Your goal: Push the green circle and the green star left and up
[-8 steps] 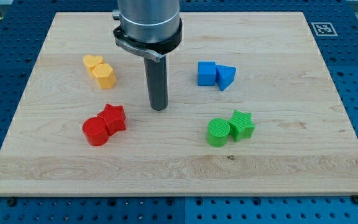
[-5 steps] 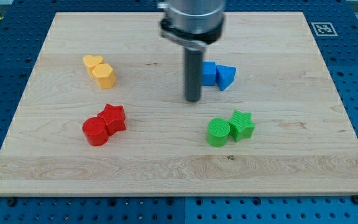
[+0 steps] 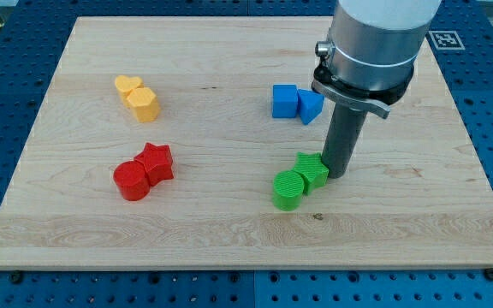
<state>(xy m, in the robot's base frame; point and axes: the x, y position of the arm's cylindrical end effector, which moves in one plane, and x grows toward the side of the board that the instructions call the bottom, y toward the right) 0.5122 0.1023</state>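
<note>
No pincer on this rig, just a straight dark rod, so nothing to report as wide, narrow or holding. My tip is down on the light wooden desk, right of frame centre, pressed against the right side of the green star-shaped block; looks like contact, no gap visible.

Green star sits just right of centre, slightly below mid-height. Round green cylinder block is touching it on the lower-left side, so the pair runs diagonally, circle lower left, star upper right. Tip, star and circle are roughly in one line.

Other blocks, none touched by the rod:
- blue cube block and blue triangular block, touching, upper centre-right, just left of the rod's metal collar, above the green pair.
- yellow heart-shaped block and a 2nd yellow block, shape looks approx. hexagonal but can't say for sure, touching, upper left.
- red star-shaped block and round red cylinder block, touching, left of centre, lower half; well apart from the greens.

Desk rests on a blue perforated base plate. Small black-and-white marker tag at the desk's upper right corner, partly next to the arm housing.
</note>
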